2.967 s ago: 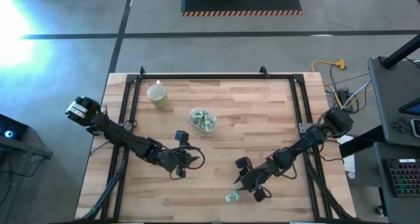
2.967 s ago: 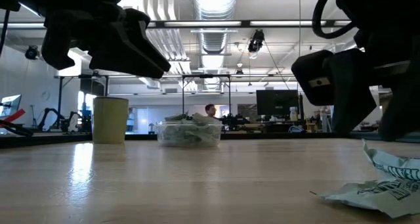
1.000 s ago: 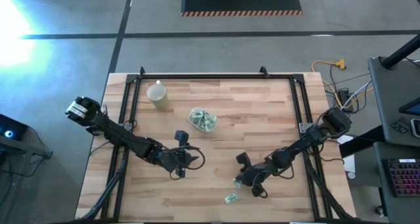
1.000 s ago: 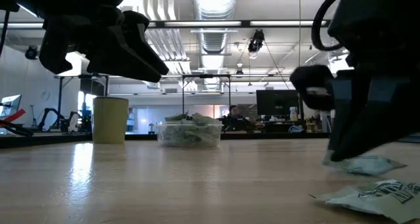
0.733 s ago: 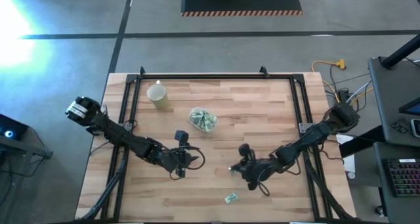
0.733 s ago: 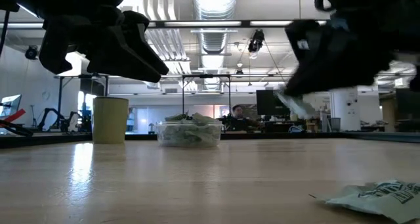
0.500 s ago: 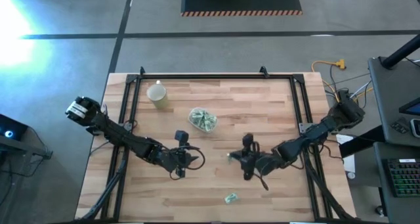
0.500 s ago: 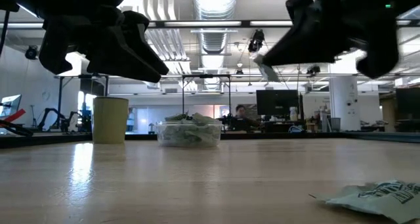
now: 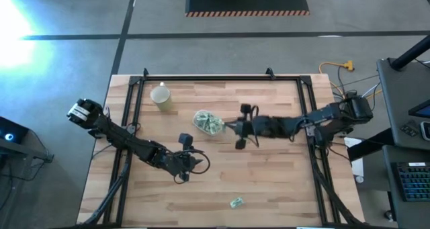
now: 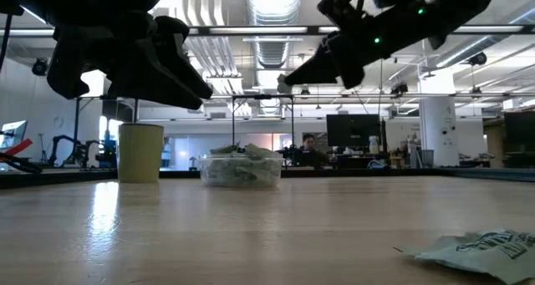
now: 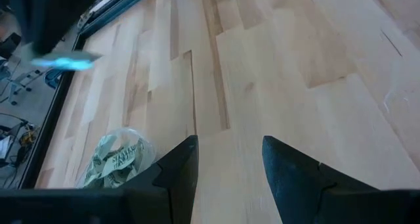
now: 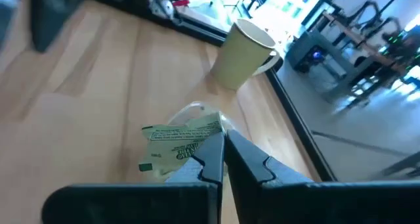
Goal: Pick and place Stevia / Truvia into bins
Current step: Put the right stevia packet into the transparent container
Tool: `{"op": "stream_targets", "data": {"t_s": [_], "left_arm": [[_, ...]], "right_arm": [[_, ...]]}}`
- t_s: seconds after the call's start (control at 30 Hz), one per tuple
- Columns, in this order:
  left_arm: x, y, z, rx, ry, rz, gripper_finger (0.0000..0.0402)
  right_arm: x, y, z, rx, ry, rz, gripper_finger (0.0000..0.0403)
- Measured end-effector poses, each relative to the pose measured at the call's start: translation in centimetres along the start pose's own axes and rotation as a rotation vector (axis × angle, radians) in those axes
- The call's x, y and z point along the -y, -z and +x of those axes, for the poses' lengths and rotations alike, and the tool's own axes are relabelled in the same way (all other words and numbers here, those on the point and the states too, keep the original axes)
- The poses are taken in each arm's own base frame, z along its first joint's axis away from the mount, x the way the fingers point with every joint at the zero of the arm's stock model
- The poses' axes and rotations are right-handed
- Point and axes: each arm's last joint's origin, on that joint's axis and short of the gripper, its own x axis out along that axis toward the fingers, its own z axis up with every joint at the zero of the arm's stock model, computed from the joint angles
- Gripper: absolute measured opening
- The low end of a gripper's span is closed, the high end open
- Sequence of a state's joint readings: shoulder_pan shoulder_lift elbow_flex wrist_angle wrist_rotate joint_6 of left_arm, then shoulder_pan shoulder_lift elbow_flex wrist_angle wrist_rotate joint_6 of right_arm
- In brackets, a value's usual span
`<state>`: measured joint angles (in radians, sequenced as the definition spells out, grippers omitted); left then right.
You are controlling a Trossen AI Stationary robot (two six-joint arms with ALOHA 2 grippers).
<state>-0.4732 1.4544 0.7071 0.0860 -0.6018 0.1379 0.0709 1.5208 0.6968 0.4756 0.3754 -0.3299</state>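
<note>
1. Carrying a Stevia sachet clenched between closed tips, with the right end effector now swung from the near right part of the surface up to just beside the clear bin.
2. Riding high above the wood in the low view, arm reaching in toward the bin's side, where a second ago sat low over the boards near the front edge.
3. Showing in the right wrist view the sachet hanging ahead of the pinched fingers, with the bin's rim just past it and the pale yellow cup farther on.
4. Sitting already heaped with green-and-white sachets, bin upright near the middle of the surface, apart from the cup.
5. Left lying near the front edge: one more sachet, well apart from the bin and untouched.
6. Hovering unchanged over the left-centre boards, left end effector with fingers spread and nothing between them.
7. Judged meaning: transport nearly finished; remaining steps likely a short advance over the rim, a release, then a return for the last sachet.
</note>
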Motion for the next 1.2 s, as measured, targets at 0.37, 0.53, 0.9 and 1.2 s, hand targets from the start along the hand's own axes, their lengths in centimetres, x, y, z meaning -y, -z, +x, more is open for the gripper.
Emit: {"op": "stream_targets", "data": {"t_s": [0.37,0.53,0.9,1.2], "left_arm": [[0.0,0.0,0.0,-0.003,0.001,0.007,0.0153],[0.0,0.1,0.0,-0.006,0.001,0.011,0.0153],[0.0,0.2,0.0,-0.019,0.003,0.012,0.0153],[0.0,0.2,0.0,-0.019,0.004,0.013,0.0153]], "right_arm": [[4.6,2.9,3.5,0.066,-0.038,0.165,0.0008],[4.3,4.5,5.1,0.043,-0.045,0.173,0.0008],[3.3,5.0,8.3,-0.062,-0.156,0.169,0.0008],[3.2,4.6,9.3,-0.191,-0.199,0.154,0.0008]]}}
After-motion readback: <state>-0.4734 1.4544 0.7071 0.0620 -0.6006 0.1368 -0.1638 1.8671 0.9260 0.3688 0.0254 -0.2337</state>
